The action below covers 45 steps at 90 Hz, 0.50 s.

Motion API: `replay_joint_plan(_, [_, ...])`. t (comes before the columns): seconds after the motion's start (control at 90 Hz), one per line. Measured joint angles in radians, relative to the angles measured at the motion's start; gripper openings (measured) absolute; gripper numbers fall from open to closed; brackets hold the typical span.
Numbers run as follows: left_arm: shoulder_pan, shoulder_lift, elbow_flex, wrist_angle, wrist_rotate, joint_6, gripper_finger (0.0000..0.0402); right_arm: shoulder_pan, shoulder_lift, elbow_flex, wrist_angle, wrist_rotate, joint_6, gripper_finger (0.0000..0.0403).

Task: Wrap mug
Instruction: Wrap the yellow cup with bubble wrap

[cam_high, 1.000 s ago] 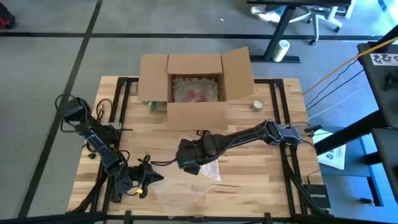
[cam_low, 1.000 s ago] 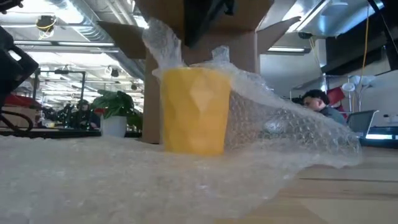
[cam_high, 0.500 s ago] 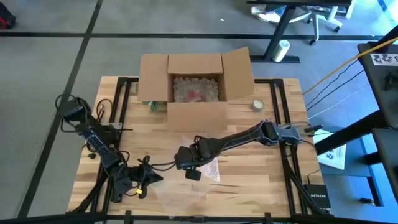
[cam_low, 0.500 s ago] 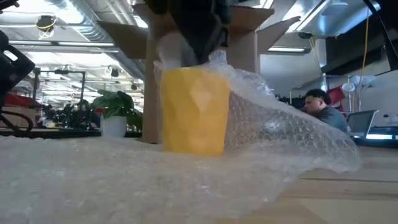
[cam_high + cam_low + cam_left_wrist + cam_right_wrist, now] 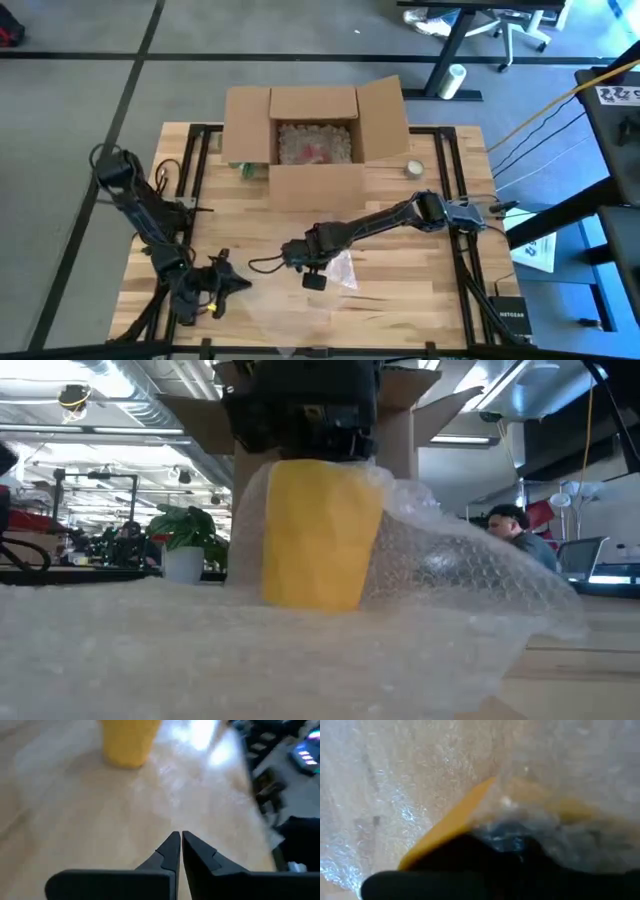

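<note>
Bubble wrap point(image 5: 460, 575) drapes the yellow mug point(image 5: 318, 530) under the right hand point(image 5: 312, 262), grip unseen; left hand point(image 5: 180, 851) together.

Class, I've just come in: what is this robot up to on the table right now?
The robot is wrapping a yellow mug in bubble wrap. The right gripper is directly over the upright mug, pressing the wrap against its rim; whether its fingers are shut cannot be told. The left gripper waits shut near the table's front left corner. An open cardboard box stands at the back.
</note>
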Motion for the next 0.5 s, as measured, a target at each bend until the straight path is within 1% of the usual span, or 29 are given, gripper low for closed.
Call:
replay_joint_plan(0.089, [-0.02, 0.0, 0.0, -0.098, 0.018, -0.131, 0.0, 0.0, 0.0, 0.005, 0.008, 0.001, -0.004, 0.0])
replay_joint_plan(0.178, [-0.025, 0.0, 0.0, -0.143, 0.059, -0.198, 0.0, 0.0, 0.0, 0.006, 0.018, 0.002, -0.007, 0.0])
replay_joint_plan(0.3, [-0.022, 0.0, 0.0, -0.161, 0.12, -0.202, 0.0, 0.0, 0.0, 0.007, 0.02, 0.001, -0.008, 0.0])
replay_joint_plan(0.378, [-0.022, 0.0, 0.0, -0.161, 0.131, -0.184, 0.0002, 0.0, 0.0, 0.007, 0.021, 0.0, -0.008, 0.0])
replay_joint_plan(0.5, [-0.022, 0.0, 0.0, -0.166, 0.159, -0.191, 0.002, 0.0, 0.001, 0.007, 0.024, 0.0, -0.008, 0.0])
